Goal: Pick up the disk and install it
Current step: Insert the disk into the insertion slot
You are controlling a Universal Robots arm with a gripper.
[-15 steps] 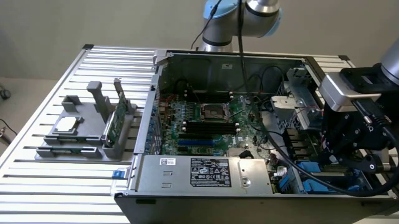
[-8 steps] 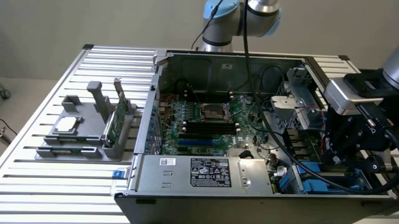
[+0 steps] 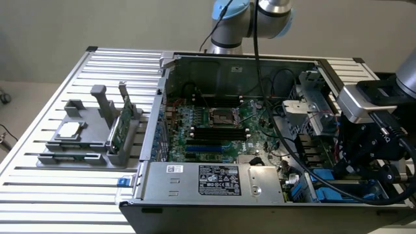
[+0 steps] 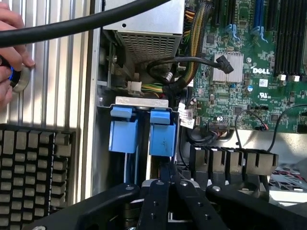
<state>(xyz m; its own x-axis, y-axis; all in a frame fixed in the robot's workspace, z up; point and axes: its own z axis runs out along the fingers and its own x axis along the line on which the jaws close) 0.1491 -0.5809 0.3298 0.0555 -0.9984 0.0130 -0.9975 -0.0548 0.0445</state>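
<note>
Presently, the tool (image 4: 169, 175) is seen shut on nothing, just beside the disk (image 4: 162, 136) seated in the drive bay (image 4: 141, 102).

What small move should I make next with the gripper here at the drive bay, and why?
Probably a short retreat straight back. The gripper is shut with nothing between its jaws, tips close to the end of one blue carrier, which sits about level with the neighbouring carrier in the bay. Backing off would show whether it is seated.
</note>
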